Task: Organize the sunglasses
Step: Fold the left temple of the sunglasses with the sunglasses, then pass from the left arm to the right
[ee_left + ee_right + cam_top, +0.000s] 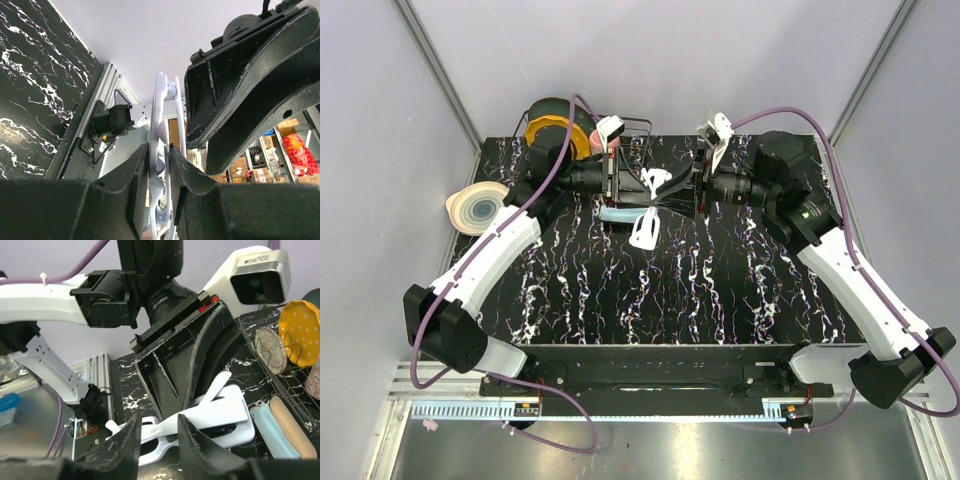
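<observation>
Sunglasses [655, 185] show from above only as a knot of white strips between the two grippers, over the far middle of the black marbled table [720, 300]. The lenses cannot be made out, nor whether the frame touches the tabletop. One white arm of the frame points toward the near side. Both robot arms reach forward and bend inward, so the left gripper [625, 188] and right gripper [692, 186] face each other across the frame. A light-blue roll [618, 214] lies half hidden under the left gripper. Cable partly covers a yellow plate [550, 135] in a wire rack [638, 127].

In the left wrist view, the fingers are drawn almost together and pinch the white frame, seen edge-on. The frame's lower end is cut off at the bottom edge. The right gripper fills the upper right, just beside the frame.

In the right wrist view, the fingers stand close together with a white arm of the frame crossing the gap. Whether the pads press on it cannot be told. The left gripper comes in from above and hides the frame's middle. To the right, the light-blue roll lies against a tan roll [295, 427], beside the rack.
</observation>
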Robot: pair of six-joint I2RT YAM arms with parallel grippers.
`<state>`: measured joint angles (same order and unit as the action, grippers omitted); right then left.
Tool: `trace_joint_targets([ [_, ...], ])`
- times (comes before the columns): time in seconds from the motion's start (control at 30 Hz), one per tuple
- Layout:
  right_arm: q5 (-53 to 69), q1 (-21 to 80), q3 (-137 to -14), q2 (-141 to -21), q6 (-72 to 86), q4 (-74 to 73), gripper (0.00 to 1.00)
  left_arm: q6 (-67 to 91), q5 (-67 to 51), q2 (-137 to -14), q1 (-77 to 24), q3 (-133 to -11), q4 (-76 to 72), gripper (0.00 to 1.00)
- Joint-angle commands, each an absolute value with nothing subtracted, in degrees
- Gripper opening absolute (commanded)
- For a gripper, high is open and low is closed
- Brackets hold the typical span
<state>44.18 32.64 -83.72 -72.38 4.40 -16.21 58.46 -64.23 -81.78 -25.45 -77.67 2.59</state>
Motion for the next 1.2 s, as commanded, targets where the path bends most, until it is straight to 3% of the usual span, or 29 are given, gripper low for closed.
trace_joint_targets([
  [0.0, 39.3, 33.0, -82.7, -70.0, 6.0, -14.6, 0.43, 63.1, -65.5, -80.6, -25.3, -80.3, -4.7, 0.25],
  [0.13, 17.5, 33.0, -88.1, -70.7, 11.0, -21.3, 0.57, 63.1, -64.4, -80.3, -24.6, -80.4, -5.4, 0.25],
  [0.2, 15.1, 33.0, -88.2, -69.2, 14.8, -20.6, 0.60, 62.1, -63.1, -80.1, -23.5, -80.2, -5.4, 0.25],
  [0.33, 19.8, 33.0, -87.2, -67.0, 20.4, -18.9, 0.61, 61.5, -61.7, -78.8, -21.4, -80.1, -7.2, 0.26],
  [0.6, 32.7, 32.9, -83.1, -68.5, 27.8, -16.6, 0.49, 66.2, -61.4, -76.2, -19.4, -80.0, -15.5, 0.27],
  [0.97, 42.1, 33.0, -80.3, -72.2, 33.8, -1.6, 0.52, 67.9, -62.8, -75.1, -19.4, -79.7, -17.4, 0.29],
  [1.17, 42.0, 33.0, -80.2, -72.4, 34.5, -0.5, 0.53, 68.0, -62.5, -75.0, -19.4, -79.6, -17.8, 0.29],
])
